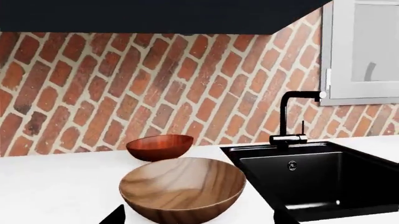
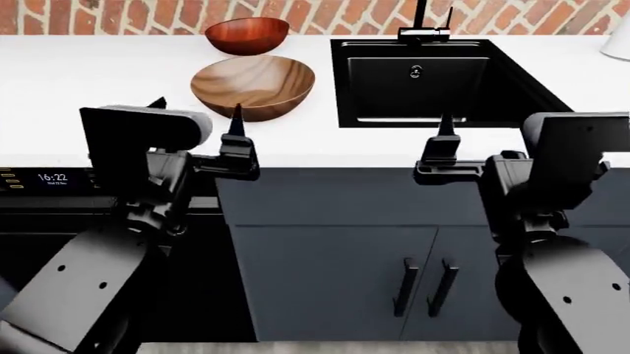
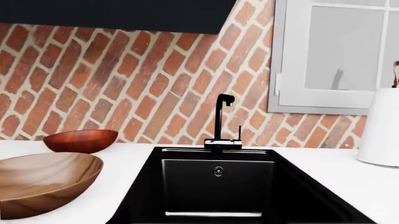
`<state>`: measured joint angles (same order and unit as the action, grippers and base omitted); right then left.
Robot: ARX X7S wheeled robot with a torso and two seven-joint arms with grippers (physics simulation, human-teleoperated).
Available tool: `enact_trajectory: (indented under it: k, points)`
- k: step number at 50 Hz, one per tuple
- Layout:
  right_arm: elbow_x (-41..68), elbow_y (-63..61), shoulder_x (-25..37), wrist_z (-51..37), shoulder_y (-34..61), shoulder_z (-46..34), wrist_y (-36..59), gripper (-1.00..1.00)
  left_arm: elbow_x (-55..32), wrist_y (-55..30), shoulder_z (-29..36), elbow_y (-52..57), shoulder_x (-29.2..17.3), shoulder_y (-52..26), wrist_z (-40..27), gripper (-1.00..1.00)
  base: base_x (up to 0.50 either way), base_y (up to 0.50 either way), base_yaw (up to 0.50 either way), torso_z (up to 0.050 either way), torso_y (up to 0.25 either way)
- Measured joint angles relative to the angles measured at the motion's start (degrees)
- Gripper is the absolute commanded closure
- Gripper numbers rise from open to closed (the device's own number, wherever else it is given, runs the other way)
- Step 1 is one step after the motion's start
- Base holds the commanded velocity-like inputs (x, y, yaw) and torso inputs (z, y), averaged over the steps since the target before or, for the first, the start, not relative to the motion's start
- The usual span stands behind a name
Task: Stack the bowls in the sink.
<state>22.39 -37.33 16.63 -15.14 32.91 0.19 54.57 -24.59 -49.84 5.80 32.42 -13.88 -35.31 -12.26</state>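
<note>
- Our left gripper (image 2: 197,122) hangs at the front edge of the white bench (image 2: 88,70), well short of the bowls. Its two fingers are spread wide apart and there is nothing between them.
- Just beyond that gripper sits the larger bowl (image 2: 253,85), shallow and light brown, upright on the bench and left of the sink. From the left wrist view it lies straight ahead, close in, with the finger tips showing on either side below it.
- Behind it, nearer the brick wall (image 1: 124,84), stands the smaller bowl (image 2: 247,34), deeper and reddish-brown, also upright. The two sit close together; from the left wrist view we judge there is a narrow gap between them, though we cannot be sure.
- To the right comes the sink (image 2: 512,81), a black basin sunk into the bench, with its faucet (image 2: 423,26) at the back rim. The part of the basin we can see holds no bowl.
- Our right gripper (image 2: 445,144) hangs in front of the sink at the bench edge. Only one upright finger shows clearly, so we cannot tell how far it is open; it holds nothing we can see.
- We judge the task as not yet begun: neither bowl is held, stacked, or in the sink. Both still need moving into the basin, the smaller nested in the larger.
</note>
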Motion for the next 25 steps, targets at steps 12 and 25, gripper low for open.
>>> enact_trajectory:
  k: [12,25]
  points:
    - [2.75,7.22,1.22,1.51,12.70,0.06,8.02,-1.00,-0.27,-4.15,2.77,-12.13,-0.46,-15.47,3.01,-1.00,0.00,0.00,0.00,0.000,0.000]
    - [3.84,17.49,3.33,4.60,25.49,-3.17,13.71,-1.00,0.55,-5.50,5.44,-36.94,0.82,-33.66,8.54,-1.00,0.00,0.00,0.00,0.000,0.000]
